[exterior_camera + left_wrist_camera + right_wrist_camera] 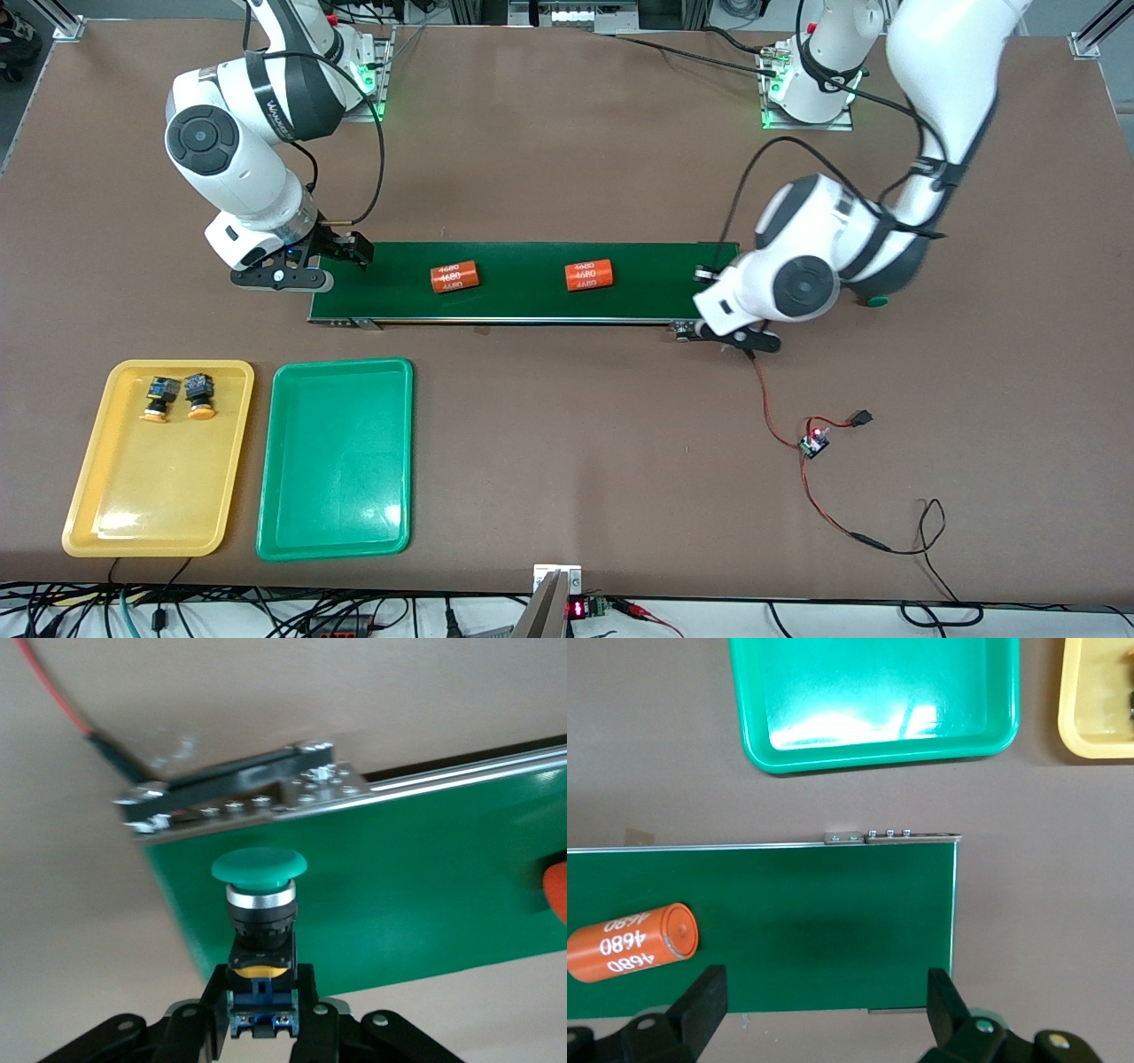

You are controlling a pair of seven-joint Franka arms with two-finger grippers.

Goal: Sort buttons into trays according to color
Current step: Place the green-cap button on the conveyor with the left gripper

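**Green-capped button held over the conveyor's end**

On the brown table [567,461], the left gripper [262,1010] clenched a green-capped button [259,895] above the dark-green conveyor belt [532,282]. The right gripper [824,1001] hung spread wide, empty, over its other end. Two orange-capped buttons [177,397] lay in the yellow tray [89,496], beside the green tray [337,461].

White rounded arms, grey joints, black cables, black pincers.
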